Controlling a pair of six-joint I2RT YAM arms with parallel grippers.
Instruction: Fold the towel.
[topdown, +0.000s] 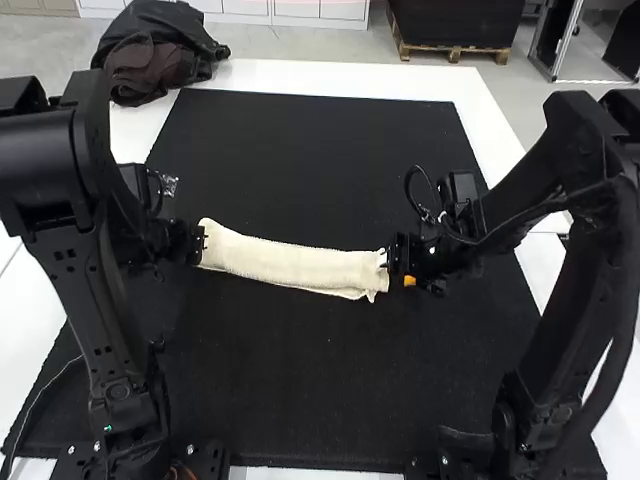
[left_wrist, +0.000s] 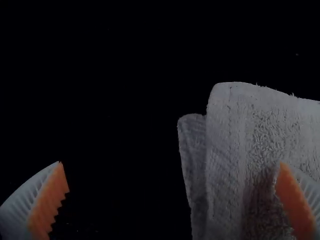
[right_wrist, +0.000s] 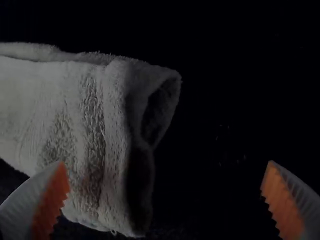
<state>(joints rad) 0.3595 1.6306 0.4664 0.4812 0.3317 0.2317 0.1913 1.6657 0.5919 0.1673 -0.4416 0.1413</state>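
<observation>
Towel (topdown: 290, 264) lies just left of centre in the high view, a narrow layered strip, so the lengthwise folding looks done. The left gripper (left_wrist: 171, 162) and right gripper (right_wrist: 166, 162) stand spread at its ends; an end-to-end fold probably remains.

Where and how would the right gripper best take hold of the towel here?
Probably the end of the towel facing the right gripper, approached end-on: it lies as a narrow, layered strip, and the layers gape there, so one pinch should gather them all.
</observation>
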